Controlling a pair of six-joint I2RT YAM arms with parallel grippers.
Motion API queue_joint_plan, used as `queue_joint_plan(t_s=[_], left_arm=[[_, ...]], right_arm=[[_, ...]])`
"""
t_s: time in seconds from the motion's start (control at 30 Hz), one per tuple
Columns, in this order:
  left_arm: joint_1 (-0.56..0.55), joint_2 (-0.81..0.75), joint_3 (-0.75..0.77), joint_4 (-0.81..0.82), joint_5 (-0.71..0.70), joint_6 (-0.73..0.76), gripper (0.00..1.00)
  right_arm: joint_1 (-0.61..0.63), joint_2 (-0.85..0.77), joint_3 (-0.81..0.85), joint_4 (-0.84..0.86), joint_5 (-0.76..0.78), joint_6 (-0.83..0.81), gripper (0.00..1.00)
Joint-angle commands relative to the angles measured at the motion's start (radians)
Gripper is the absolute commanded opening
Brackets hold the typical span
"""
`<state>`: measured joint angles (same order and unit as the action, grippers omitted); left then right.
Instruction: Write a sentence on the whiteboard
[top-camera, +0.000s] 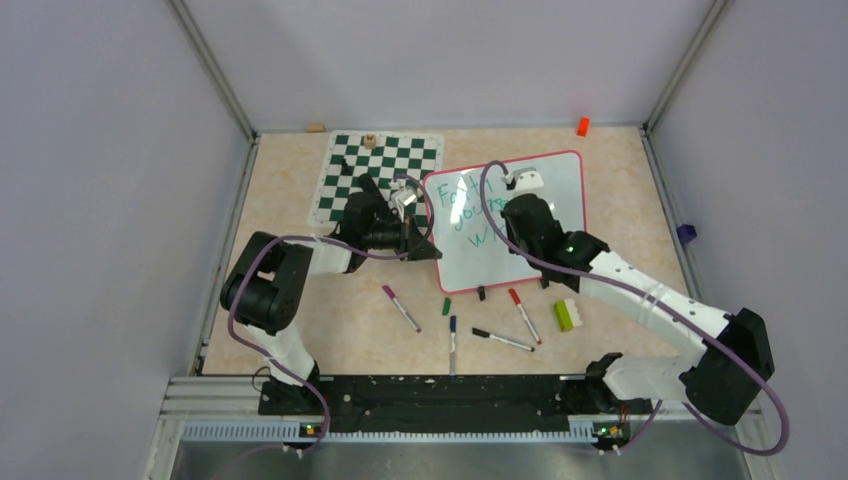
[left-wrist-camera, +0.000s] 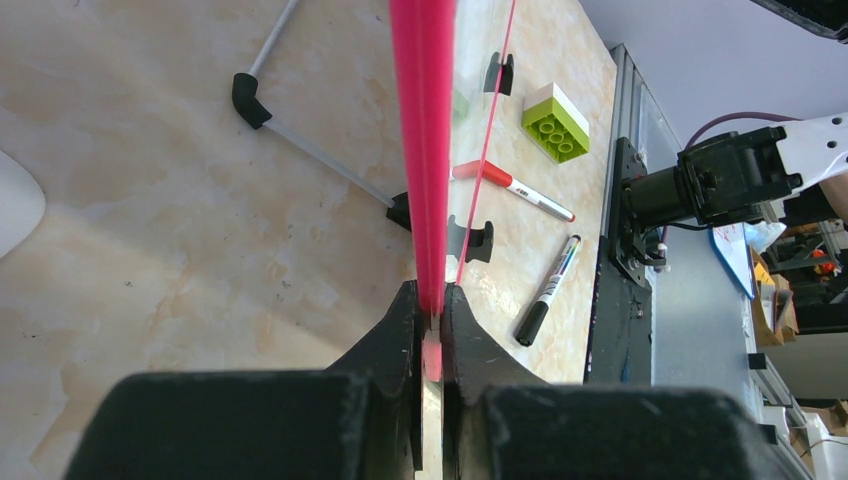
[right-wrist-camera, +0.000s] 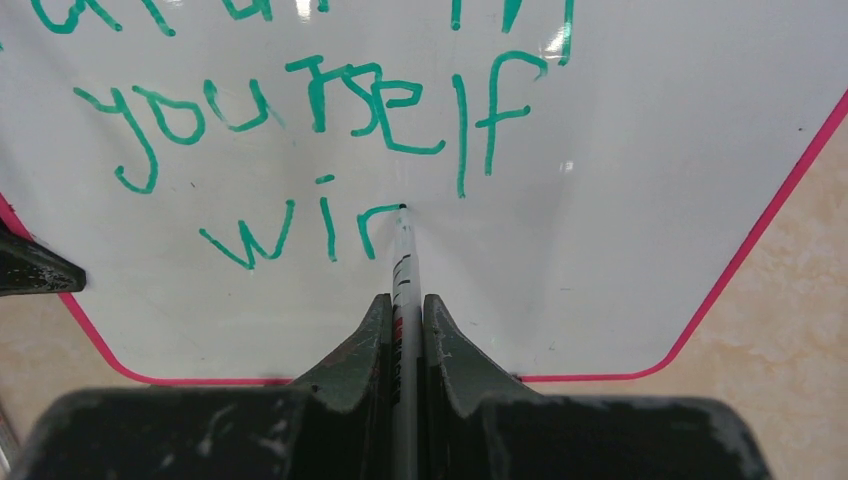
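Right wrist: fingers (right-wrist-camera: 362, 350) pinch a marker (right-wrist-camera: 404, 265) touching the whiteboard (right-wrist-camera: 620, 200).

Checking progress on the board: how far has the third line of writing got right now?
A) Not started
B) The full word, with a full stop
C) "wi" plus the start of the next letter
C: on the whiteboard the sentence stops at "wi" and a half-made stroke. The tip of the marker sits on that stroke, and the marker is clamped in the jaws of the right gripper.
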<state>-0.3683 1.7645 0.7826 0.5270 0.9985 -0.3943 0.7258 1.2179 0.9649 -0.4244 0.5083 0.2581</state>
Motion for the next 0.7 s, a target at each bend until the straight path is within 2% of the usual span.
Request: queue_joint_plan(t_s=[0.0,0.37,0.67], left_arm=[[-0.004,-0.031,-0.01,-0.002,-0.011,0.02,0.0],[-0.004,-0.029,-0.009,-0.004,-0.014,0.022,0.0],[-0.003,-0.028,-0.009,-0.002,-0.012,0.02,0.0]], right_arm=[[-0.021,-0.017,-0.004,-0.007,0.037,0.013,0.0],[-0.022,-0.027,-0.044,-0.053,-0.054,0.041,0.0],[-0.022,-0.058,-0.026,-0.063,-0.055,0.047,0.0]])
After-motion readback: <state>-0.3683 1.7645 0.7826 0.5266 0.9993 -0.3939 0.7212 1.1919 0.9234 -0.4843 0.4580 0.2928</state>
